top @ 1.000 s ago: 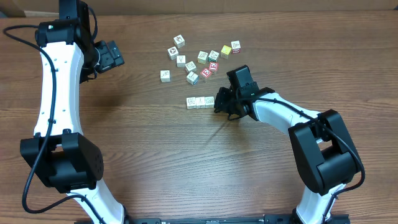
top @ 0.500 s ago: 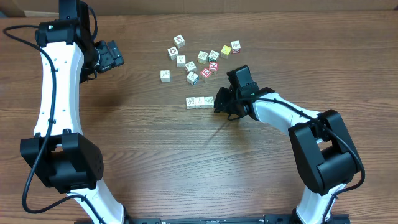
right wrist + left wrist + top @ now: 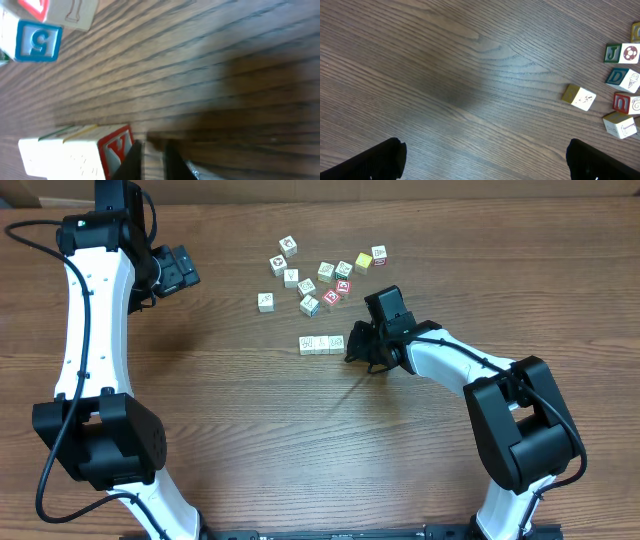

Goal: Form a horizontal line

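A brown wood-grain table (image 3: 250, 430) fills the overhead view; a tan strip along its far edge is cut off by the frame. The left arm (image 3: 90, 330) reaches up the left side and the right arm (image 3: 470, 370) bends in from the lower right, both with their bases partly out of frame.

The left gripper (image 3: 178, 268) hangs over bare wood, well apart from the cubes. Its fingers (image 3: 380, 162) are spread wide, and only their dark tips show at the bottom corners of the wrist view.

The right gripper (image 3: 352, 343) sits low at the row's right end. Its fingers (image 3: 132, 155) stand a narrow slit apart with nothing between them.

The horizontal line (image 3: 321, 344) lies near the table's middle. Three pale cubes show from above, and the gripper may hide more. Its red-faced end cube (image 3: 116, 150) is just beside one finger, and the frame cuts the row off.

The loose cubes (image 3: 320, 275) lie scattered behind the row.
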Controlling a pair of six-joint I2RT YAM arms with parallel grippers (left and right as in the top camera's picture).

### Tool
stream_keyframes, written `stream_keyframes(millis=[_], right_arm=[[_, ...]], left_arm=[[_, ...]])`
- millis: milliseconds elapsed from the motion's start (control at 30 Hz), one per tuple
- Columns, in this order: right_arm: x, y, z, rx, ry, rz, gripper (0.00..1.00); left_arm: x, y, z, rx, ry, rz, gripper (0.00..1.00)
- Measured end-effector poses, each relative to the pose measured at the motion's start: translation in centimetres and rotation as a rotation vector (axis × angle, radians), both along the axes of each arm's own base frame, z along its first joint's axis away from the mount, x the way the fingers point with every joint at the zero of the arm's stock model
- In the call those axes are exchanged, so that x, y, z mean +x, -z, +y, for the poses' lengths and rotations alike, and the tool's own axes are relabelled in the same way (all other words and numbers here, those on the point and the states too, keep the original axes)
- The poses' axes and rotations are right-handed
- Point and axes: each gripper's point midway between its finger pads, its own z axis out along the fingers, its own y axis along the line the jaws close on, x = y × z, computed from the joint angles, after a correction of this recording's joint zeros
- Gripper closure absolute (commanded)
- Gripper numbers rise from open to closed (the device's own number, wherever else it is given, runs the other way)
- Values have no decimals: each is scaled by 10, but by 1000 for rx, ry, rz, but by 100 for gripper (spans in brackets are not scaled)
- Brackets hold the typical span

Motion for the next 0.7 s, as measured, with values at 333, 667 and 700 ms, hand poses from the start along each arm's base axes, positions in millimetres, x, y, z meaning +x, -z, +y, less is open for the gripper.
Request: stream_keyframes(millis=[333,667,700], right_arm=[[6,-2,-3,-22,11,-30,63],[7,-1,-9,-51,31,-37,62],[8,-1,-9,-53,33,-38,62]], left_arm=[[0,0,0,0,0,0,0],[0,0,0,0,0,0,0],[0,0,0,0,0,0,0]])
